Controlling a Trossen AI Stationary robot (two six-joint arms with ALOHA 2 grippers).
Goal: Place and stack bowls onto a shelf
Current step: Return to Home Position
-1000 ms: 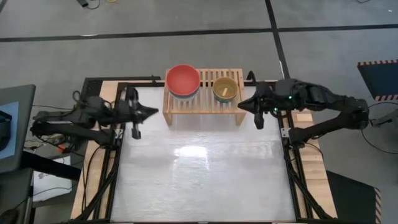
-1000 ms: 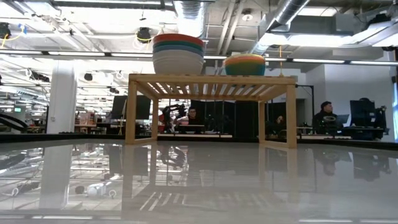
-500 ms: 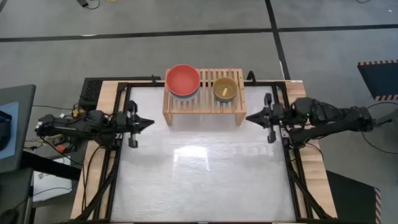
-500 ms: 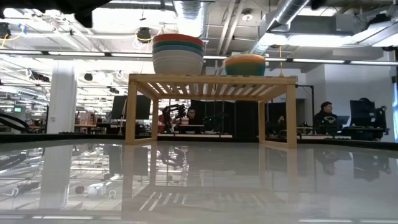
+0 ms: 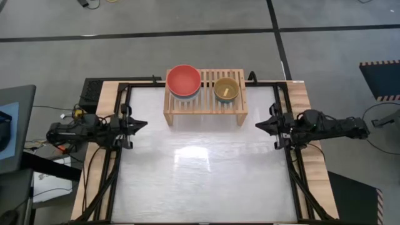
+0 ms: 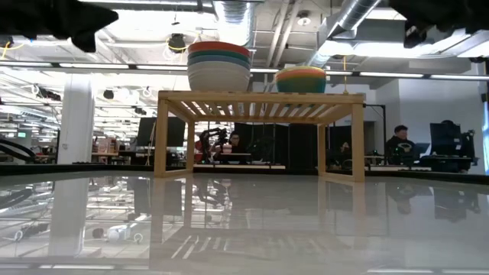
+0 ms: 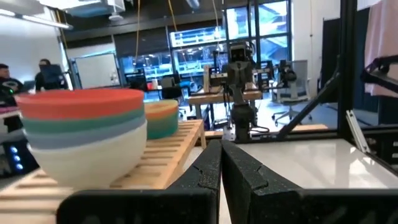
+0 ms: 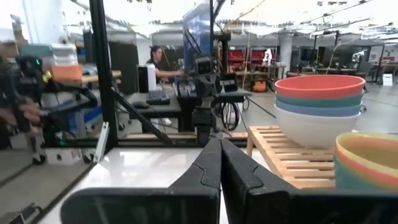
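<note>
Left pincer (image 5: pixel 141 124), right pincer (image 5: pixel 260 125) retracted, round bowls (image 5: pixel 184 80), slatted wood shelf (image 5: pixel 200 102)

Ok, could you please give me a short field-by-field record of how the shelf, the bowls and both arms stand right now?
shelf: light wood, at the far edge of the table
large stack: on the shelf's left part; red on top, then green, blue, cream at the bottom
small stack: on the shelf's right part, yellow on top, apart from the large stack
left gripper: shut, holding nothing, at the table's left edge
right gripper: shut, holding nothing, at the table's right edge
</note>
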